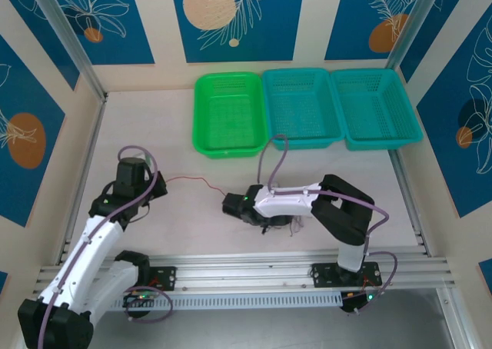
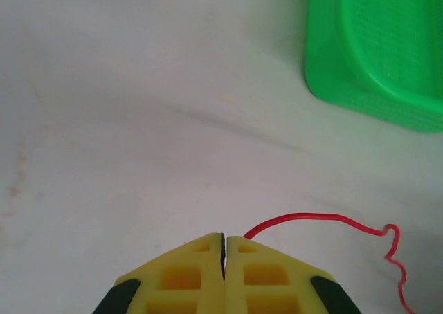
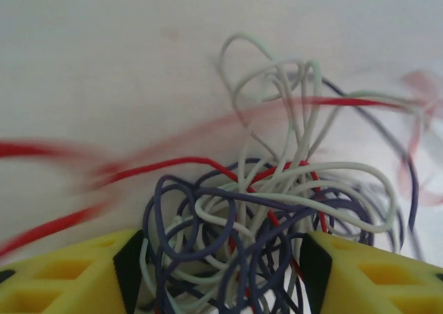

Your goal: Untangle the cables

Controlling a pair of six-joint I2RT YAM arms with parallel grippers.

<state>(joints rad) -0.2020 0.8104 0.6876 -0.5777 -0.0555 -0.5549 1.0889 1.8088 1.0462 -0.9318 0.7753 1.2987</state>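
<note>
The cables are a tangle (image 3: pixel 277 210) of dark purple-black, whitish and red strands, bunched between the yellow fingers of my right gripper (image 3: pixel 218 248), which is still well open and closing on the bundle. In the top view this tangle (image 1: pixel 281 224) lies under the right gripper (image 1: pixel 267 220) at the table's middle. One red cable (image 1: pixel 192 181) runs out of it leftward to my left gripper (image 1: pixel 159 186). The left gripper (image 2: pixel 225 236) is shut on the end of that red cable (image 2: pixel 325 218), which curves off to the right over the table.
A green basket (image 1: pixel 197 114) and two teal baskets (image 1: pixel 304 143) (image 1: pixel 382 144) stand in a row at the back. The green basket's corner (image 2: pixel 332 72) lies ahead and to the right of the left gripper. An aluminium rail (image 1: pixel 254 268) runs along the near edge.
</note>
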